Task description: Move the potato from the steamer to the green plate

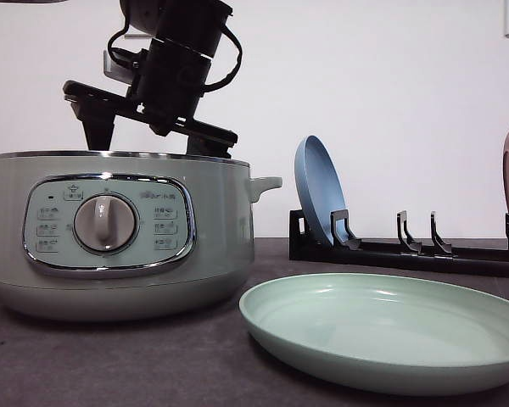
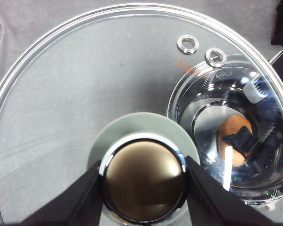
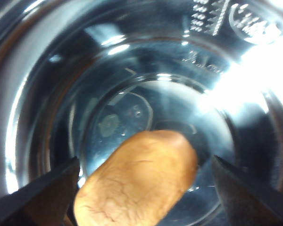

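Orange-brown potato point(image 3: 137, 181) between right fingers point(image 3: 37, 195), hidden frontally.

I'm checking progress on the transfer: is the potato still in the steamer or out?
In. The potato lies on the steamer's shiny floor between the right gripper's open fingers.

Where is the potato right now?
The potato lies on the steamer's shiny bottom, between the right gripper's open fingers.
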`<action>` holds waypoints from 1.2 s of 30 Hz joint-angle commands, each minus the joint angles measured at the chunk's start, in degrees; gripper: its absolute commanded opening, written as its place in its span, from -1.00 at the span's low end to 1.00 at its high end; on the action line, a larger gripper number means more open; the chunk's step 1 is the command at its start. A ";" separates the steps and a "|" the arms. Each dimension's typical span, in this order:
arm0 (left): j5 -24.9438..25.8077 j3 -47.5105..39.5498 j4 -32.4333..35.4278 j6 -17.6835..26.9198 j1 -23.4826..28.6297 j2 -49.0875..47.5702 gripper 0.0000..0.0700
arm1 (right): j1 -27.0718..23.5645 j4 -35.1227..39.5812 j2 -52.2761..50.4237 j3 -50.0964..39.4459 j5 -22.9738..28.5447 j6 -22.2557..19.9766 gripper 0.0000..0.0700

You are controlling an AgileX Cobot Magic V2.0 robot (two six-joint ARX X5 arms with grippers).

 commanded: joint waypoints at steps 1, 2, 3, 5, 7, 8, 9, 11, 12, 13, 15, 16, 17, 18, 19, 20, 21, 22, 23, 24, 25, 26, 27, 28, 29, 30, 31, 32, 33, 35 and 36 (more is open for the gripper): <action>-0.24 2.40 2.16 -0.35 0.00 -0.37 -0.99 | 0.85 0.24 2.77 1.57 0.26 1.43 0.60; -0.24 2.40 2.15 -0.34 0.00 -0.40 -0.99 | 0.87 0.18 3.23 1.57 0.28 1.55 0.60; -0.24 2.40 2.14 -0.33 0.00 -0.43 -0.99 | 0.89 0.05 3.63 1.57 0.27 1.70 0.60; -0.24 2.40 2.13 -0.33 0.00 -0.51 -0.99 | 0.94 -0.16 4.24 1.57 0.24 2.03 0.60; -0.24 2.40 2.12 -0.33 0.00 -0.69 -0.99 | 0.99 -0.15 4.57 1.57 0.26 2.19 0.60; -0.24 2.40 2.15 -0.33 0.00 -0.78 -0.99 | 0.99 0.00 4.61 1.57 0.31 2.20 0.60; -0.24 2.40 2.17 -0.33 0.00 -0.88 -0.99 | 1.02 0.16 4.62 1.57 0.38 2.20 0.60; -0.24 2.40 2.25 -0.33 0.00 -1.08 -0.99 | 1.14 0.28 4.61 1.57 0.51 2.19 0.56; -0.24 2.40 2.29 -0.33 0.00 -1.13 -0.99 | 1.14 0.20 4.61 1.57 0.59 2.17 0.46; -0.24 2.40 2.29 -0.33 0.00 -1.17 -0.99 | 1.14 0.03 4.62 1.57 0.70 2.14 0.29; -0.24 2.40 2.27 -0.33 0.00 -1.18 -0.99 | 1.14 -0.19 4.60 1.57 0.70 2.01 -0.06; -0.24 2.40 2.27 -0.33 0.00 -1.18 -0.99 | 1.14 -0.12 4.60 1.57 0.70 1.99 -0.22; -0.24 2.40 2.28 -0.33 0.00 -1.18 -0.99 | 1.14 0.01 4.60 1.57 0.68 1.98 -0.34; -0.24 2.40 2.29 -0.33 0.00 -1.18 -0.99 | 1.14 0.11 4.57 1.58 0.66 1.98 -0.45; -0.24 2.40 2.28 -0.33 0.00 -1.18 -0.99 | 1.14 0.11 4.47 1.61 0.66 1.96 -0.52; -0.24 2.40 2.29 -0.33 0.00 -1.18 -0.99 | 1.13 0.10 4.32 1.68 0.67 1.91 -0.54; -0.24 2.40 2.29 -0.33 0.00 -1.19 -0.99 | 1.07 0.07 4.09 1.84 0.67 1.65 -0.54; -0.24 2.40 2.29 -0.33 0.00 -1.20 -0.99 | 0.96 0.03 3.74 2.12 0.66 1.11 -0.54; -0.24 2.40 2.29 -0.33 0.00 -1.20 -0.99 | 0.87 -0.08 3.26 2.52 0.67 0.72 -0.54; -0.24 2.40 2.30 -0.33 0.00 -1.20 -0.99 | 0.81 -0.21 2.69 3.04 0.69 0.26 -0.54; -0.24 2.40 2.31 -0.33 0.00 -1.20 -0.99 | 0.79 -0.36 2.04 3.74 0.72 -0.35 -0.54; -0.24 2.40 2.32 -0.33 0.00 -1.20 -0.99 | 0.77 -0.58 1.38 4.50 0.76 -0.85 -0.54; -0.24 2.40 2.32 -0.33 0.00 -1.20 -0.99 | 0.74 -1.00 0.72 5.46 0.81 -1.36 -0.54; -0.24 2.40 2.32 -0.35 0.00 -1.20 -0.99 | 0.73 -1.74 0.05 6.73 0.88 -1.94 -0.54; -0.24 2.40 2.32 -0.34 0.00 -1.20 -0.99 | 0.69 -2.75 -0.58 7.99 0.91 -2.50 -0.54; -0.23 2.40 2.32 -0.33 0.00 -1.20 -0.99 | 0.62 -3.99 -1.25 9.33 0.93 -3.17 -0.54; -0.22 2.40 2.34 -0.33 0.00 -1.20 -0.99 | 0.49 -5.55 -2.03 10.85 0.96 -4.08 -0.54; -0.22 2.40 2.34 -0.33 0.00 -1.20 -0.99 | 0.44 -6.93 -2.75 11.97 1.08 -4.74 -0.54; -0.22 2.40 2.34 -0.33 0.00 -1.20 -0.99 | 0.39 -8.34 -3.54 12.99 1.18 -5.37 -0.54; -0.22 2.40 2.35 -0.33 0.00 -1.20 -0.99 | 0.12 -11.20 -5.52 14.60 1.18 -6.99 -0.54; -0.22 2.40 2.36 -0.33 0.00 -1.20 -0.99 | -0.12 -12.49 -6.68 14.97 1.22 -7.83 -0.54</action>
